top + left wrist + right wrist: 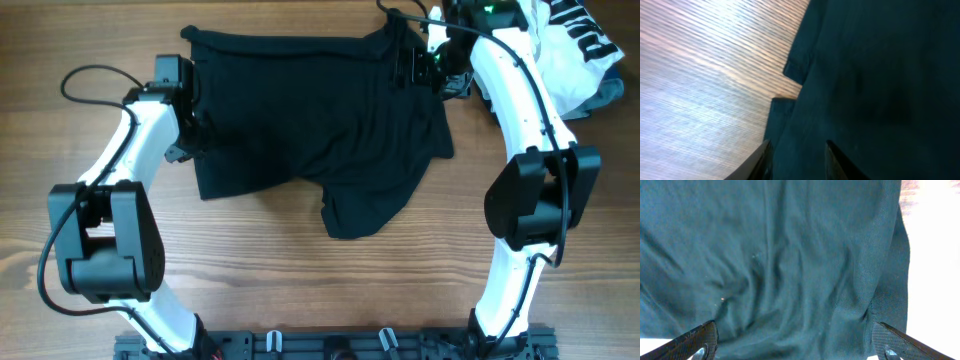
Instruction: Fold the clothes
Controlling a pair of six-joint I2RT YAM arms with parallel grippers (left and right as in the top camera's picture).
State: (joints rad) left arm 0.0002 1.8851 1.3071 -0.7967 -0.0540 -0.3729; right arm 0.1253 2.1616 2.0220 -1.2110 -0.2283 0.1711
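Wide wooden table, and across the far half of it lies the black garment, spread mostly flat with its long axis running left to right. One rumpled flap sags toward the near edge. At the far right corner sits a heap of other clothes, white and light blue, just beside the garment's right end.

The left arm reaches in from the left and the right arm from the right, so the cloth lies between them, each arm nearer its own end.

The left gripper is low over the garment's left edge, its fingers a modest gap apart. Cloth shows between them and bare wood just to the outside, with nothing pinched that I can see.

The right gripper hangs over the far right part, spread wide and holding nothing, with wrinkled fabric filling its view.

My read: each arm takes its own end, and the fold then carries across the short way, toward the near edge.
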